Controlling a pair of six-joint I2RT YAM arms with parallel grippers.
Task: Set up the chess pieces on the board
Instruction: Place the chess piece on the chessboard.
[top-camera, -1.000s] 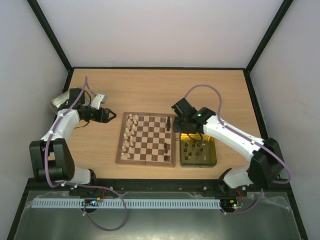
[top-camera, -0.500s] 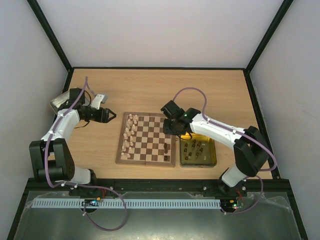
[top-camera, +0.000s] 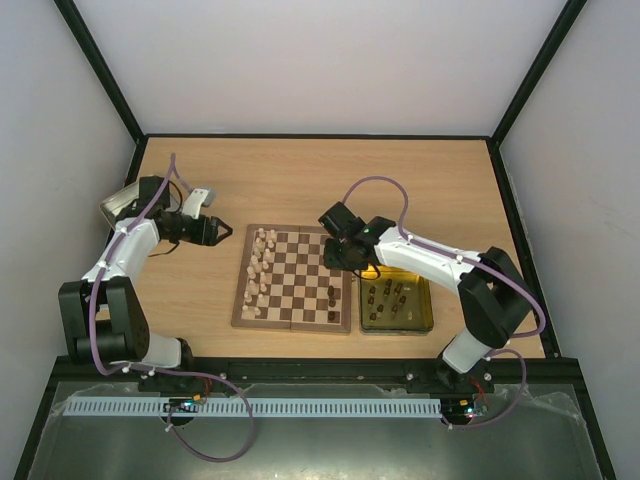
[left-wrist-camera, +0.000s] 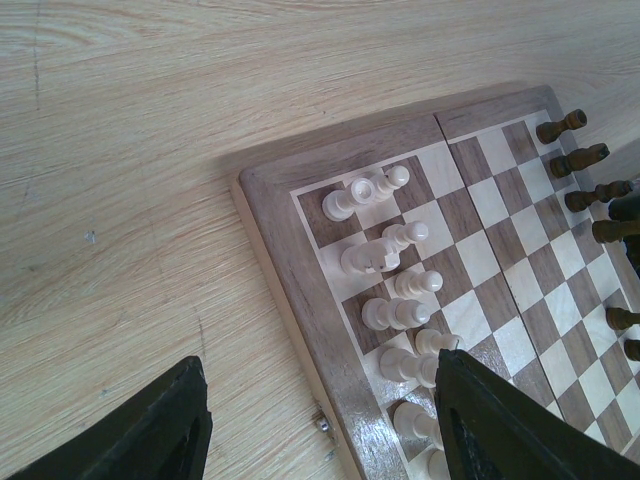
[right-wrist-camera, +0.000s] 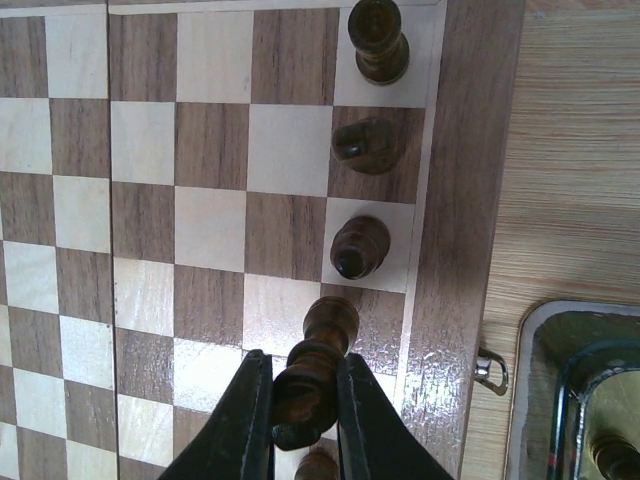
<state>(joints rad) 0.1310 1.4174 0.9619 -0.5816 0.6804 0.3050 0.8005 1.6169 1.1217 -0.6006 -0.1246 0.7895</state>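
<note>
From above, the right gripper hangs over the right-hand file of the board, the left gripper well off its left side. Left wrist: jaws spread, empty, cream pieces ahead. Right wrist: jaws pinch 1 dark piece, leaning off upright, above the edge-file square next to 3 standing dark pieces.

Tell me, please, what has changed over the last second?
The right gripper, shut on a dark piece, shifted a little left and came down over the board's right edge. The left gripper, open, and the cream pieces stayed put.
</note>
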